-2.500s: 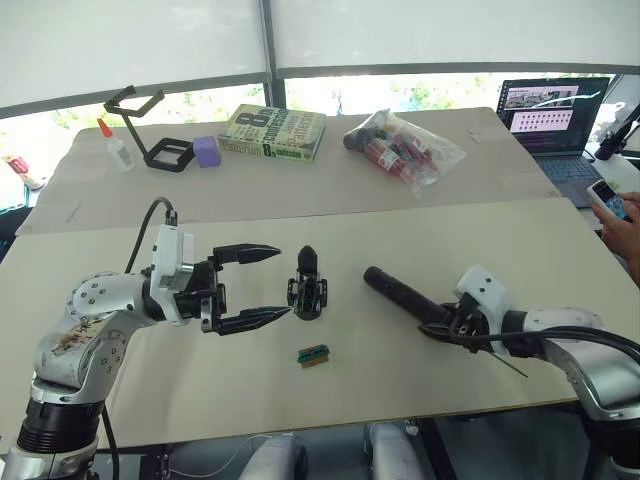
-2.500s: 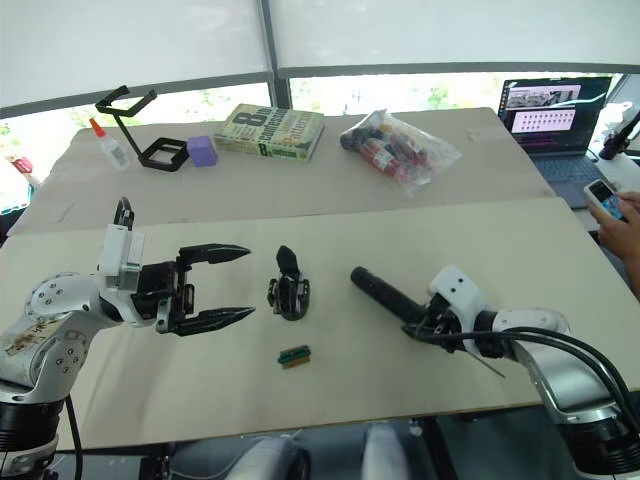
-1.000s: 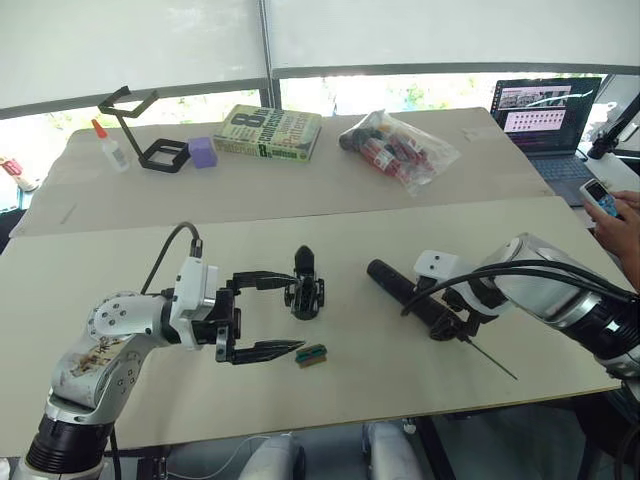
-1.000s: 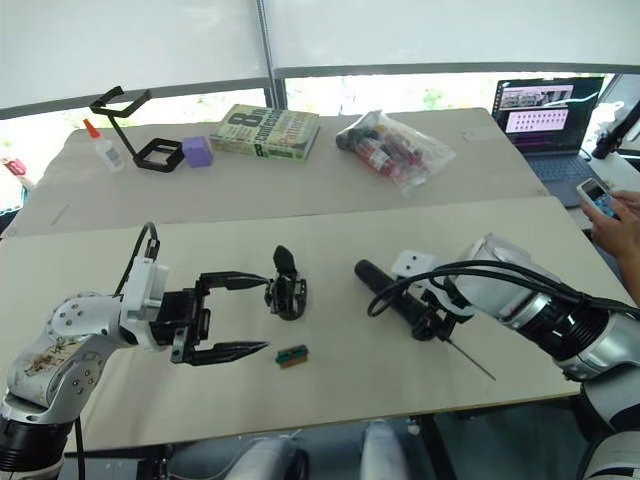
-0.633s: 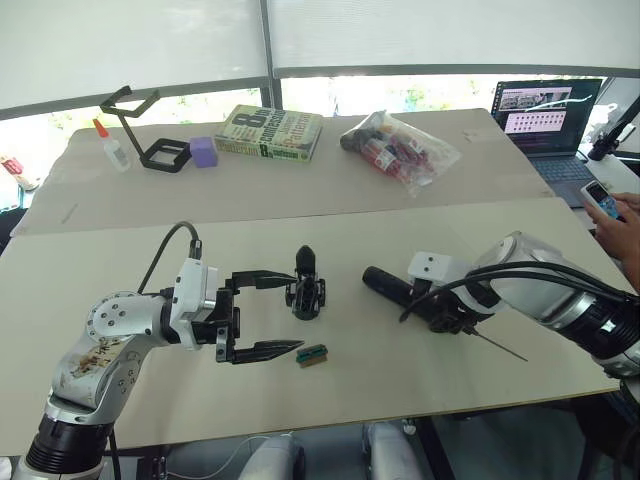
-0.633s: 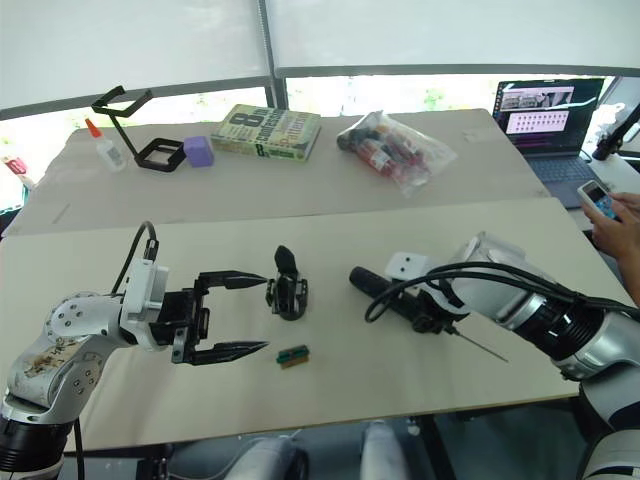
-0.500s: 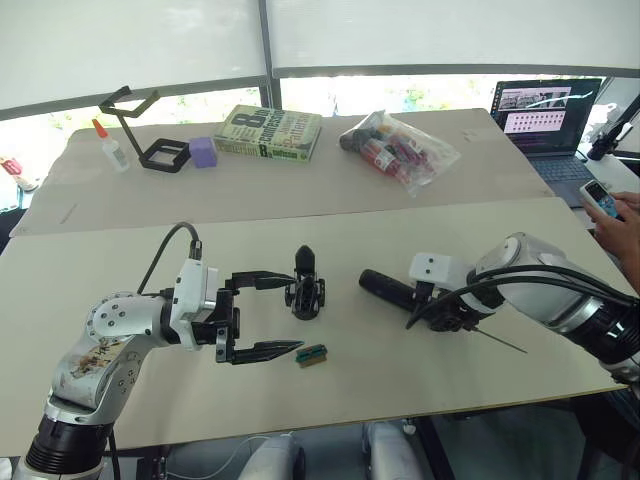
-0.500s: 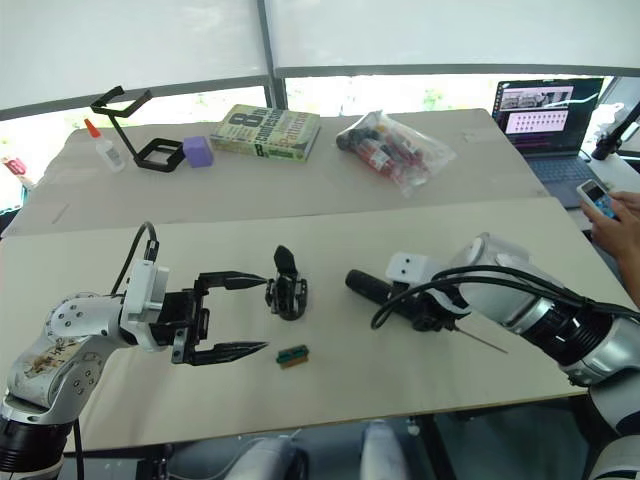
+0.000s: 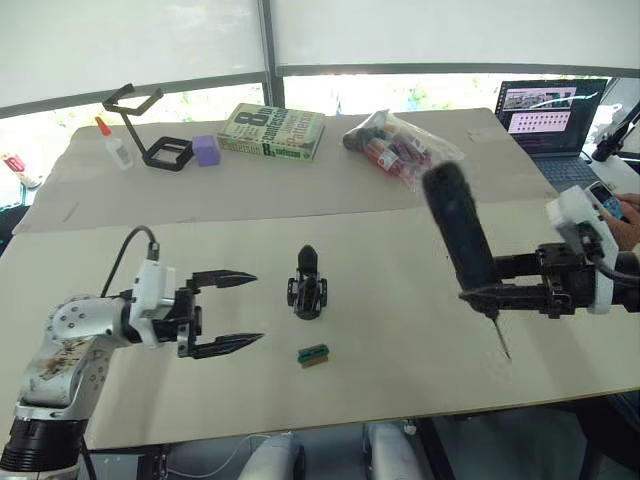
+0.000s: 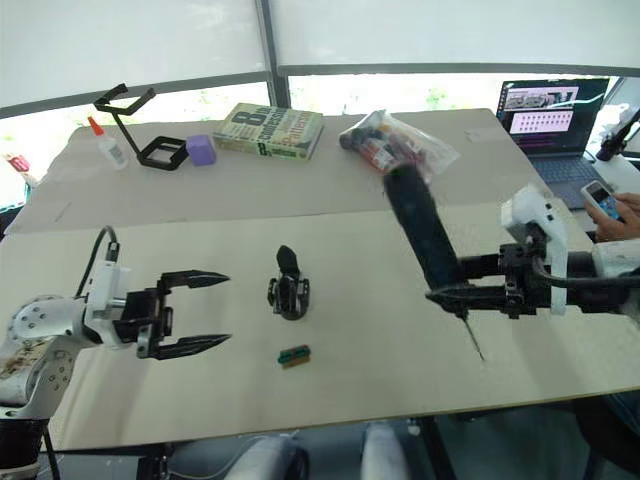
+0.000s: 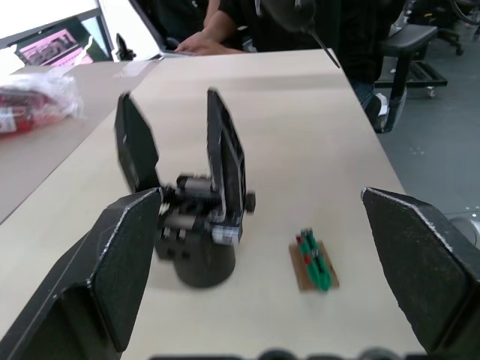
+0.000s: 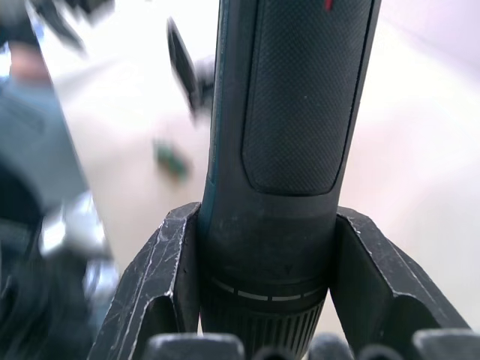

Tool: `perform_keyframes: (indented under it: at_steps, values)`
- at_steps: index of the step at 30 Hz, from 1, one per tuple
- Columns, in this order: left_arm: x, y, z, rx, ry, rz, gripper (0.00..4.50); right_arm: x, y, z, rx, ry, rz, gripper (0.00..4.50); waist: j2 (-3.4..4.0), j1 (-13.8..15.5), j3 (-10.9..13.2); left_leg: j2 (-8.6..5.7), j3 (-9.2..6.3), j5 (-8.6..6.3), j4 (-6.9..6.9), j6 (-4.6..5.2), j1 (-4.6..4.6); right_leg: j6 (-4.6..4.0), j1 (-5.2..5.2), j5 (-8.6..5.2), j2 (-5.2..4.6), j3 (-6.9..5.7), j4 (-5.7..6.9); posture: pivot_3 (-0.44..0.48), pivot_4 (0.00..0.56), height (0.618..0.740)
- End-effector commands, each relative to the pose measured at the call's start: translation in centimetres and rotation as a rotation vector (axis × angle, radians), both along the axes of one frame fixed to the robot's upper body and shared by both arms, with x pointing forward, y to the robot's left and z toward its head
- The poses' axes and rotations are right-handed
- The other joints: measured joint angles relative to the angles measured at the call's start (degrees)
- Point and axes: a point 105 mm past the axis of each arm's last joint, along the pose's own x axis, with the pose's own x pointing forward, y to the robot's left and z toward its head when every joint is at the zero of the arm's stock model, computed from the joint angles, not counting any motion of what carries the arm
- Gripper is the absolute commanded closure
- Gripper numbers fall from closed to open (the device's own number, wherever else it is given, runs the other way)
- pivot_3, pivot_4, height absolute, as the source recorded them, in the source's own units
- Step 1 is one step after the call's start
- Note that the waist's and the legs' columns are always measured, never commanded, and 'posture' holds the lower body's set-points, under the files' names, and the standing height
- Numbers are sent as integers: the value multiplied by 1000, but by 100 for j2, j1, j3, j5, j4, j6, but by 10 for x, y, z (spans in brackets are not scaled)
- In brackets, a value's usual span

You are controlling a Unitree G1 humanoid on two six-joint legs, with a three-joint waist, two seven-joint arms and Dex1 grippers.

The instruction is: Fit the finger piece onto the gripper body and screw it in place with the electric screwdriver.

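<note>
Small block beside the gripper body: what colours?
Green on a brown base, clearest in the left wrist view.

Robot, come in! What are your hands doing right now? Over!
Right gripper shut on electric screwdriver, lifted, bit down. Left gripper open, empty, beside gripper body. Nothing between them.

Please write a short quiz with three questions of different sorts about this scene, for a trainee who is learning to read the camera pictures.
1. True or false: the right tool holds the screwdriver upright, bit down, off the table.
2. What lies closest to the gripper body? A) book B) small green block C) laptop
3. Fill in: the left tool is ____ and holds nothing.

Key: 1 true; 2 B; 3 open.
</note>
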Motion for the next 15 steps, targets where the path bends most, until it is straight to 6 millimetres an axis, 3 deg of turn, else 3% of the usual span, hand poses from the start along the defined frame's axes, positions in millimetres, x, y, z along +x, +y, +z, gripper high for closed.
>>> perform_keyframes:
  at_steps: [1, 9, 15]
  values:
    - [-2, 13, -4, 58, -41, 12, 0, -18, 23, 25, 101, -272, 119, 2524, 9, 0, -2, 1, 1, 1, -1, -1, 1, 0, -2, 0, 0, 0, 1, 0, 150, 740]
    - [-11, 23, -41, 133, -11, 49, 0, -33, 86, 13, 377, -543, 311, 2524, 7, -63, -2, -5, 1, 3, -1, -5, -1, 0, -9, 0, -1, -6, 0, 0, 150, 740]
    - [-17, 4, -71, 133, 28, 53, 0, -34, 111, 5, 418, -541, 488, 2524, 7, -57, -2, -4, 1, 5, -1, -9, 14, -1, -1, 0, -1, -6, 3, 0, 150, 740]
